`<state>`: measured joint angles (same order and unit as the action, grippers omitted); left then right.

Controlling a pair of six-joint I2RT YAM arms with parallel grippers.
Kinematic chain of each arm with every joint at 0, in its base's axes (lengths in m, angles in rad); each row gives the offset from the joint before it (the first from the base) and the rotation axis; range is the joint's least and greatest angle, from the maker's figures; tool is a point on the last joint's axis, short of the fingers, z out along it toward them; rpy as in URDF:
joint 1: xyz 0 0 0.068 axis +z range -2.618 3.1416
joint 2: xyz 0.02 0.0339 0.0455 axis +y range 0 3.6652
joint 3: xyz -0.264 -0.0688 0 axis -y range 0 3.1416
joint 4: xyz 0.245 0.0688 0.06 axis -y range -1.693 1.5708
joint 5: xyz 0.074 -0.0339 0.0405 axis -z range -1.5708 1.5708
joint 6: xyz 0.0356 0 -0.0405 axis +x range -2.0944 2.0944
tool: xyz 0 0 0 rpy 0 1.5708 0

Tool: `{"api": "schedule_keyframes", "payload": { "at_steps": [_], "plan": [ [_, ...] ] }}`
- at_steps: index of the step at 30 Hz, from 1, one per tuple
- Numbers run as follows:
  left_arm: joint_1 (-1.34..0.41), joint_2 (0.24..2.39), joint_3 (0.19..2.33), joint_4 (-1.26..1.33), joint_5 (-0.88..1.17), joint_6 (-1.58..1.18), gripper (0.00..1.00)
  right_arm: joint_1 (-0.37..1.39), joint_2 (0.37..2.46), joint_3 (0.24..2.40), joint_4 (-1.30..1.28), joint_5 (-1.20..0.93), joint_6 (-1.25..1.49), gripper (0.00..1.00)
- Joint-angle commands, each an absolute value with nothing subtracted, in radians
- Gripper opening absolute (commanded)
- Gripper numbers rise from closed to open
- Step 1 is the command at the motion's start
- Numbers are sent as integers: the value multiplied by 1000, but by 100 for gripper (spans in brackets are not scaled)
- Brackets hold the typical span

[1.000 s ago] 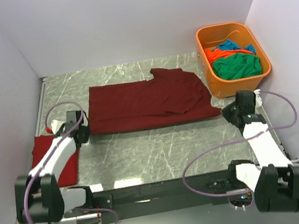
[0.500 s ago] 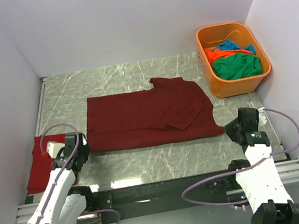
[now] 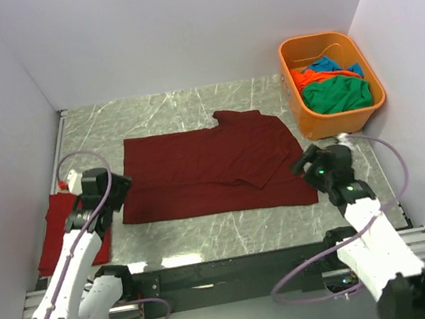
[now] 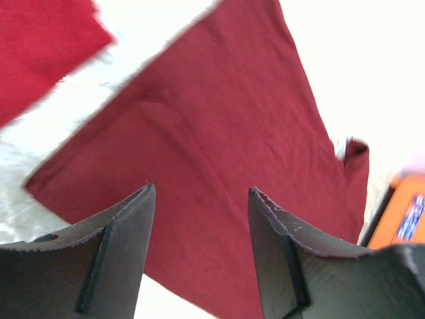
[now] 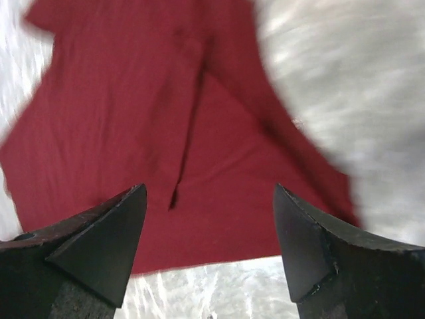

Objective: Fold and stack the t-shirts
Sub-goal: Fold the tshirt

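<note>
Spread shirt [image 3: 210, 168] lies centre — folded shirt [image 3: 50, 230] to its left, tub [image 3: 328, 123] holding shirts [image 3: 335, 93] behind-right

Two white-and-black arms on a black rail [image 3: 230, 270]
Left arm [image 3: 69, 251] at 7 o'clock, right arm [image 3: 373, 231] at 5 o'clock: white shells, black joints, a looping mauve cable [image 3: 80, 153] each. Left gripper [image 4: 199, 196] and right gripper [image 5: 209, 193] have dark wedge fingers [image 4: 113, 259], edges scuffed pale.

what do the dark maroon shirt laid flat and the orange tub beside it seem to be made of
Dark maroon shirt: soft matte cloth, perhaps knit; it lies limp and creased. Orange tub: probably rigid plastic; smooth, faintly shiny walls and a moulded rim.
</note>
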<state>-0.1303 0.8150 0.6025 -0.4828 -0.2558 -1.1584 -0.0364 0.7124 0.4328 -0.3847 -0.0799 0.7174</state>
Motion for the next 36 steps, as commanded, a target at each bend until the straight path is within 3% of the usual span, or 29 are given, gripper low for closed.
{"api": "schedule_keyframes", "payload": {
  "at_steps": [1,6,10,21,36],
  "plan": [
    [-150,883,682,-430,-140,-1039,62,128,796,445,-224,-20,739,82],
    [-163,952,756,-465,-89,-960,62,342,923,387,-34,57,866,71],
    [-163,965,790,-472,-46,-901,63,386,971,307,133,67,963,61],
    [-163,957,815,-479,-69,-850,63,436,1169,334,244,95,994,60],
    [-163,965,801,-465,-72,-851,62,457,1275,388,290,91,996,59]
  ]
}}
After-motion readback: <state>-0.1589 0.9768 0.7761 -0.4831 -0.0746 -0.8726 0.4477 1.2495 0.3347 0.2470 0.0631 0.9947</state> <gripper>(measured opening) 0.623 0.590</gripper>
